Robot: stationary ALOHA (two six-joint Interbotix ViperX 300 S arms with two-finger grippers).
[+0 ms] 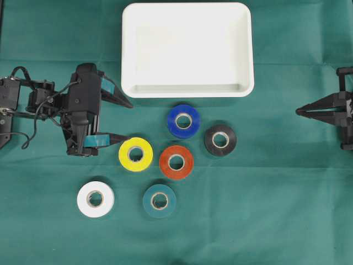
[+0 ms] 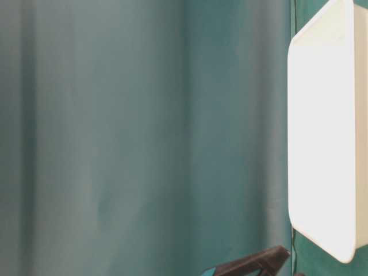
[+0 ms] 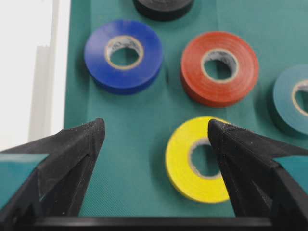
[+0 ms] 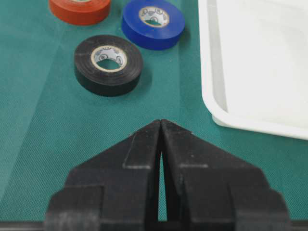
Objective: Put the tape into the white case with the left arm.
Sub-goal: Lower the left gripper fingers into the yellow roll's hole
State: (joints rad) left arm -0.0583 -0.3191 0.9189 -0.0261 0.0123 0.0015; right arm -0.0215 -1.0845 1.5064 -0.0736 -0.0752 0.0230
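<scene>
Black fingers (image 3: 77,144) of the left gripper (image 1: 124,121) stand spread wide, holding nothing, one tip beside the yellow tape (image 1: 135,154). Six tapes lie on the desk (image 1: 265,210); the case (image 1: 187,87) holds none. Grasp and transfer remain. Right gripper (image 4: 160,126) rests clenched, empty.

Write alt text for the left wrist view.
The open left gripper hovers over green cloth, one finger overlapping the yellow tape. Beyond lie blue tape, red tape, part of a teal tape and a black tape; the white case fills the left edge.
</scene>
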